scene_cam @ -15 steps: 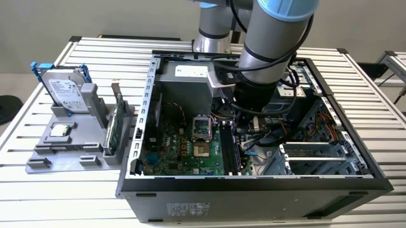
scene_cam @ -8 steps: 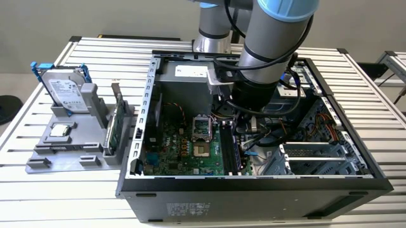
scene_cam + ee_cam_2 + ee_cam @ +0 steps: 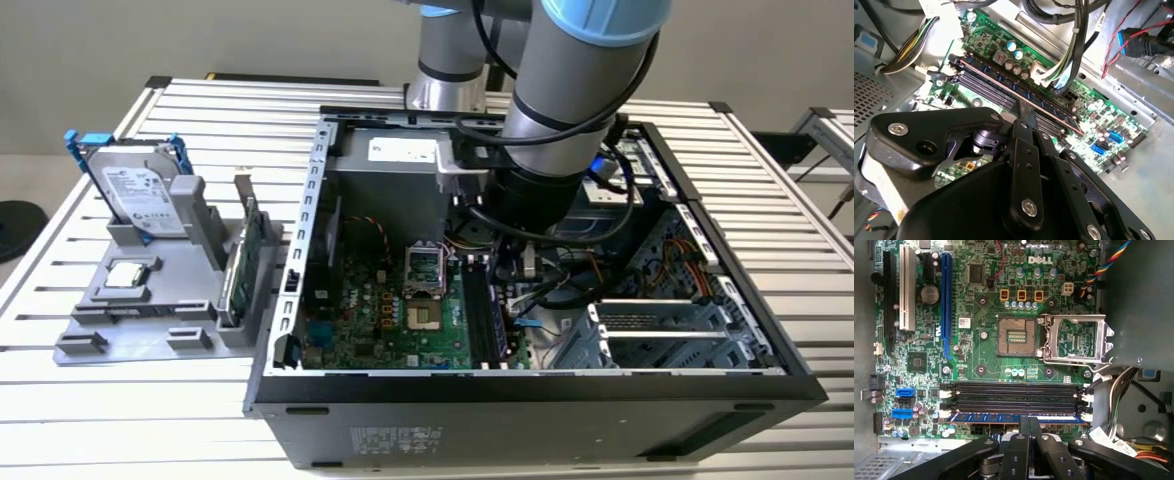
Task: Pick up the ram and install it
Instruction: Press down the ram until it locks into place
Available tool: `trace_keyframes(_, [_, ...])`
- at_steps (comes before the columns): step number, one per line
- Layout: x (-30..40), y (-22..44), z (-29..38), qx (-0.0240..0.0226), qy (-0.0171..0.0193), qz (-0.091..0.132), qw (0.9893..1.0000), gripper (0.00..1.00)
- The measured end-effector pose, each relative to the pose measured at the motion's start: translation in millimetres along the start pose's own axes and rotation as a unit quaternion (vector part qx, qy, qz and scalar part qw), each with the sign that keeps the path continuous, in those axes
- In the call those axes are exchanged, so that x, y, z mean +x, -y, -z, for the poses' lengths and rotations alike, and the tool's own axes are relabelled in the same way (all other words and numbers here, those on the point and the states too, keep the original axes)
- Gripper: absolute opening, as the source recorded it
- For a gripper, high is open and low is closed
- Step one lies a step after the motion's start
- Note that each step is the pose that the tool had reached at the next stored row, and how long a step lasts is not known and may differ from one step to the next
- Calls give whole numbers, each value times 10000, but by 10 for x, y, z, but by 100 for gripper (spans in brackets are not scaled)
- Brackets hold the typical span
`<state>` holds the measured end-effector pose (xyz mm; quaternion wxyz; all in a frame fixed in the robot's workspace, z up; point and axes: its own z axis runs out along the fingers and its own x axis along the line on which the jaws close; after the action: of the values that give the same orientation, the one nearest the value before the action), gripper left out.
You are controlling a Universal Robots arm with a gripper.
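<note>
Ram (image 3: 1016, 417) seated along the motherboard's (image 3: 989, 355) outermost slot, beside three empty slots (image 3: 1014, 395), your gripper (image 3: 1028, 426) directly above it, fingers (image 3: 1026, 120) pinched narrow on its edge.

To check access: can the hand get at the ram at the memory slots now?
Probably yes: in the first wrist view the hand sits directly at the ram, and no cable lies between them.
</note>
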<state>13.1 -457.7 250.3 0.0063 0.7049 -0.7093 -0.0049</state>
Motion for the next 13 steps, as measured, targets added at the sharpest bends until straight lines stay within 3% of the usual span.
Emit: trace_keyframes(13, [0, 27, -5, 0, 1, -46, 10000, 0])
